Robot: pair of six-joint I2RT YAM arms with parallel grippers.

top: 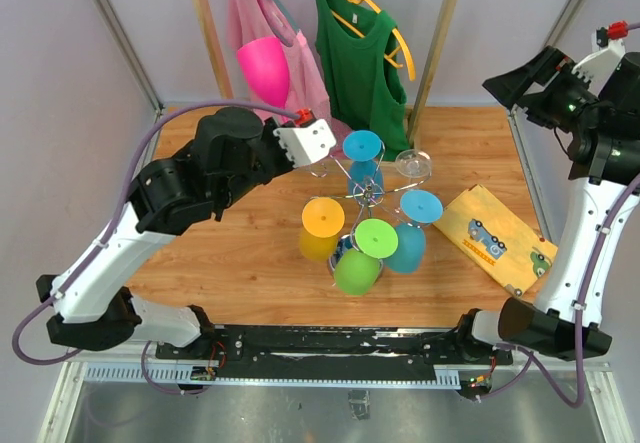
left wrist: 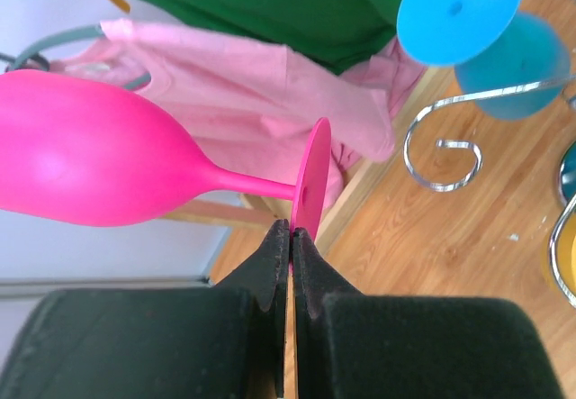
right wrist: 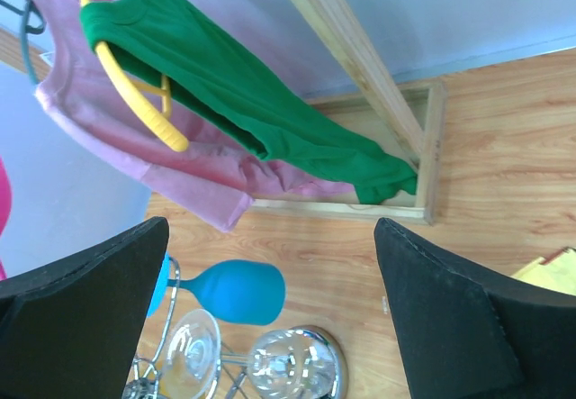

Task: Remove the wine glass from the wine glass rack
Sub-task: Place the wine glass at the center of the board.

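Observation:
A pink wine glass [top: 265, 68] [left wrist: 81, 151] hangs in the air left of and above the wine glass rack [top: 365, 195], clear of its arms. My left gripper [top: 303, 120] [left wrist: 291, 230] is shut on the edge of the glass's round foot, with the bowl pointing away to the left. The rack's chrome scrolled arm [left wrist: 441, 147] shows to the right of the held glass. Blue [top: 362, 148], orange [top: 322, 225], green [top: 368, 248], teal [top: 415, 225] and clear [top: 412, 163] glasses hang on the rack. My right gripper [top: 515, 88] [right wrist: 270, 226] stands open, raised at the far right, holding nothing.
A wooden clothes rail [top: 440, 38] at the back carries a pink shirt [top: 300, 73] and a green top [top: 360, 58], close behind the held glass. A yellow printed cloth [top: 500, 238] lies right of the rack. The rack's mirror base [right wrist: 319, 363] sits well to the left of my right gripper.

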